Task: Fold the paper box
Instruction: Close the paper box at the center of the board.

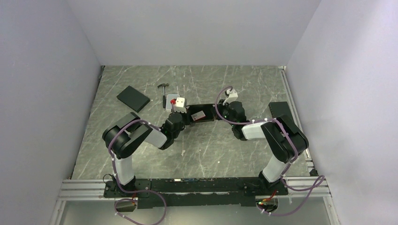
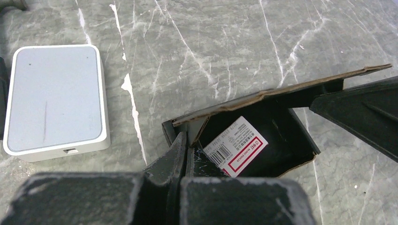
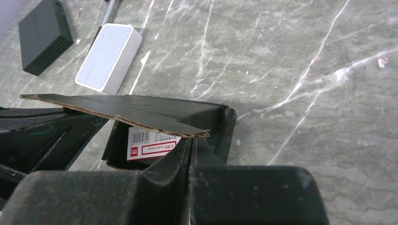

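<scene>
While left gripper (image 2: 182, 143) and right gripper (image 3: 192, 144) are closed, maybe nipping its ends, the paper box (image 2: 291, 136) lies between.

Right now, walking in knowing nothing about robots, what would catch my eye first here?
Two black arms meet mid-table, the left gripper and right gripper shut at opposite ends of a half-folded black paper box. Inside it a white-and-red label shows under the raised lid flap. A pale grey case lies beside the box, on the left arm's side.
</scene>
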Controlling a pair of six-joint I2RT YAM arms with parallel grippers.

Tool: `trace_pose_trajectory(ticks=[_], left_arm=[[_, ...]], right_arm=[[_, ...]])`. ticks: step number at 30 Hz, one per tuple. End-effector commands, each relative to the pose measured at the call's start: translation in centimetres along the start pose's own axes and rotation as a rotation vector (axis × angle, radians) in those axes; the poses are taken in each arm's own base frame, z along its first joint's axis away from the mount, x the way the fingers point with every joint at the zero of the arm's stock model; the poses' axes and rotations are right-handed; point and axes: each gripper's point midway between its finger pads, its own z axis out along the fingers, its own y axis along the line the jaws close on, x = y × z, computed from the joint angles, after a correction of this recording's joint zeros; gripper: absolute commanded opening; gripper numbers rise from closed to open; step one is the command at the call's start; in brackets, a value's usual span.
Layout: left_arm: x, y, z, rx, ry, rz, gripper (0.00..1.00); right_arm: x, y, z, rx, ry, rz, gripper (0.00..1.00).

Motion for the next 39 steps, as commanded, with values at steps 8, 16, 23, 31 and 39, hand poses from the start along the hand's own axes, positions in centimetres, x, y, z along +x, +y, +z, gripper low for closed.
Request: trace_pose_trajectory(ticks=[8,16,23,31,39], left_arm=[[3.6,-1.1,-0.8,0.038,0.075,0.047,0.0],[3.7,-1.2,-0.6,0.04,0.072,0.061,0.0],[4.0,-1.0,-0.8,0.034,0.077,0.069,0.0],[3.9,-0.9,-0.7,0.025,0.08,0.081,0.0],[3.2,-0.9,-0.7,0.021,0.071,0.088,0.0]], right_arm=[[12.1,-3.0,-3.6,0.084,0.421,0.095,0.0],[9.1,-1.1,-3.4,-0.071,0.348,0.077,0.03],[6.8,-0.7,-3.9,-0.131,0.311,0.04,0.25],[3.2,0.8,-4.7,-0.259,0.244,0.0,0.22],[-0.3,2.8,-7.9,-0.525,0.28,-0.209,0.17]])
